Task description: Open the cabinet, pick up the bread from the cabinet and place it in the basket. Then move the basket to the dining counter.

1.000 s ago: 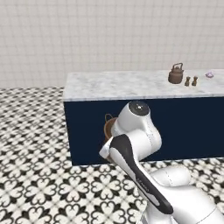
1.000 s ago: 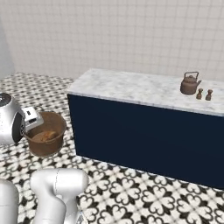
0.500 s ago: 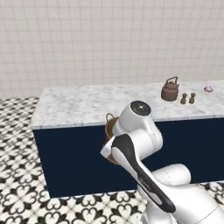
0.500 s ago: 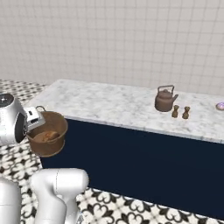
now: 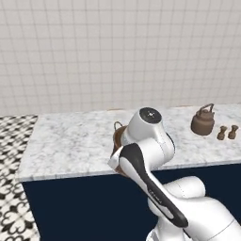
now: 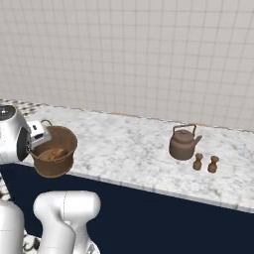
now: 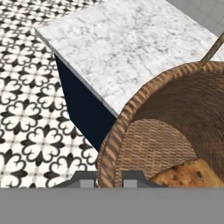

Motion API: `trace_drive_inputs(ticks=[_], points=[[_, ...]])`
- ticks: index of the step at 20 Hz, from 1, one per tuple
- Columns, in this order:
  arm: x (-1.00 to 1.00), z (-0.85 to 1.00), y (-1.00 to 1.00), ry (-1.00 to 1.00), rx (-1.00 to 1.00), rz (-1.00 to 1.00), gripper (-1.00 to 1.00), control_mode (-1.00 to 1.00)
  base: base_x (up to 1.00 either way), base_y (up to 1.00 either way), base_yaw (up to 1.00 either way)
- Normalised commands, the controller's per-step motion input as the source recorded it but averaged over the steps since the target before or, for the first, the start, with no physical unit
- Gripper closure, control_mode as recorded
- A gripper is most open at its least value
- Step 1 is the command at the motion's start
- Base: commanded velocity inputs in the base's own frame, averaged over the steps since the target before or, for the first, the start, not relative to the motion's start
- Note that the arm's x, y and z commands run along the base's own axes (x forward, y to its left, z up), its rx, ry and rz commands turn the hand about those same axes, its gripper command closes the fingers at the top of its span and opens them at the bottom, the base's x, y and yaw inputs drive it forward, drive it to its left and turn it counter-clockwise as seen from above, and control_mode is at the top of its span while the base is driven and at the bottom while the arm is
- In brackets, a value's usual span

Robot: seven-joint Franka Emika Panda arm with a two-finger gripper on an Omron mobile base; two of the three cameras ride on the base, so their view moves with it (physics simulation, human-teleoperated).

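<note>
Now the pincer point(image 7: 109, 178) grips the basket point(image 6: 53, 158) by its rim, one tip inside and one outside, the bread point(image 6: 54, 154) lying within. The basket hangs over the near edge of the marble worktop point(image 6: 134, 149); released here, it could tip off.

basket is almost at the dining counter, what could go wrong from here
1. The gripper holds the basket by one side of its rim, so it could tip or slip, and the bread inside might spill.
2. In the hand view the basket hangs over the front edge of the dining counter; lowered here, its base may catch the edge or overhang.
3. The kettle stands further along the counter; moving the basket much further that way risks a bump.
</note>
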Motion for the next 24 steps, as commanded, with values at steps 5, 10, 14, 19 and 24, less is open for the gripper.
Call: trace_drive_inputs(ticks=[5, 10, 14, 19, 24], points=[[0.0, 0.0, 0.0, 0.0, 0.0, 0.0, 1.0, 1.0, 0.46, 0.0, 0.0], [0.0, 0.0, 0.0, 0.0, 0.0, 0.0, 1.0, 1.0, 0.18, -0.01, 0.0], [0.92, -0.04, -0.33, 0.06, 0.0, 0.0, 1.0, -1.0, 0.0, 0.0, 0.0], [1.0, -0.03, -0.8, 0.05, 0.0, -0.13, 1.0, -1.0, 0.0, 0.0, 0.0], [1.0, -0.13, -0.79, 0.01, -0.01, -0.18, 1.0, -1.0, 0.0, 0.0, 0.0]])
